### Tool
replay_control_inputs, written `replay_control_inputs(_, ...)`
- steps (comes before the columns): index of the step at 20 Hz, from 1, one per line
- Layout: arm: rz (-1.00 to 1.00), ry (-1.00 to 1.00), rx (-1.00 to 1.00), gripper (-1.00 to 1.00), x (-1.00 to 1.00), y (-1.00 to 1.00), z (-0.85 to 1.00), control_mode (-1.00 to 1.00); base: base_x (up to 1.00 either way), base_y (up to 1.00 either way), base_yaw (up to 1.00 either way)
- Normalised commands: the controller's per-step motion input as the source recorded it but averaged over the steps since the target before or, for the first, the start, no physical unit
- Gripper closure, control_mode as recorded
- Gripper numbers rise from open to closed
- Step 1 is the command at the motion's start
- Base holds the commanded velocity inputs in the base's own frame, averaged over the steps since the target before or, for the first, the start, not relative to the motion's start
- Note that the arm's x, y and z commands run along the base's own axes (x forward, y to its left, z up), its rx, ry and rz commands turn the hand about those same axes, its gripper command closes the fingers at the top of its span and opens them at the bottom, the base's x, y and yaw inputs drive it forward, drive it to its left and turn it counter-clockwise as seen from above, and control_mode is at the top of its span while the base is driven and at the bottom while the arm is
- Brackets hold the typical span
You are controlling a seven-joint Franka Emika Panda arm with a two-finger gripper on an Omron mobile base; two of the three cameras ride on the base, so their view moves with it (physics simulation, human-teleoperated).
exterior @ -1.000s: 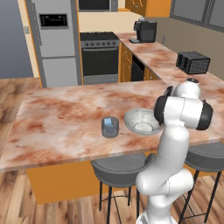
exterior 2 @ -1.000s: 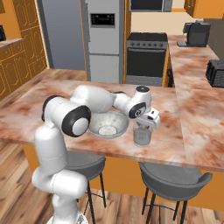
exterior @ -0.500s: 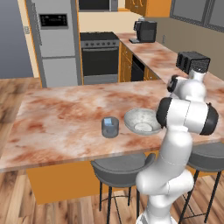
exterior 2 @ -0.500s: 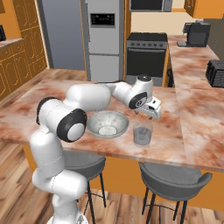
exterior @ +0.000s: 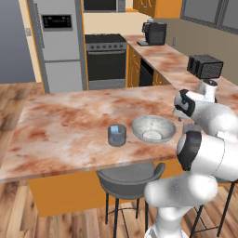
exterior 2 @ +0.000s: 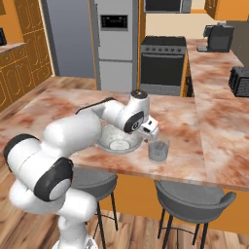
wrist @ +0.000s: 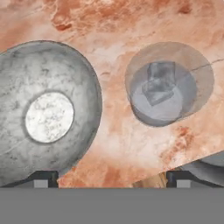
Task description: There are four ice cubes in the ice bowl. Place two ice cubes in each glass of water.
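The reddish marbled stone bench (exterior 2: 204, 126) carries everything. On it the wide, shallow, speckled silvery-grey ice bowl (wrist: 26, 87) looks bare of cubes. Just right of it stands a short smoky-grey translucent glass of water (wrist: 169, 83) with two pale blue ice cubes (wrist: 158, 82) stacked inside; the second matching glass (exterior: 116, 135) sits left of the bowl. The gripper (wrist: 111, 177) hovers above, its tips spread wide and holding nothing. The main risk is the arm's pull-away: swinging low could clip a rim and tip a glass.

Ice bowl (exterior: 153, 129) between two tumblers (exterior: 117, 135)
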Motion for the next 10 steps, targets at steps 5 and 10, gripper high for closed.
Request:
replay_control_inputs(5,0.0,-0.84,-0.15,-1.0,-0.8,0.96,-0.28,-1.0,0.0,0.0,0.0)
replay_control_inputs(10,0.0,-0.96,-0.2,-1.0,-0.96,0.34,0.55,-1.0,0.0,0.0,0.0)
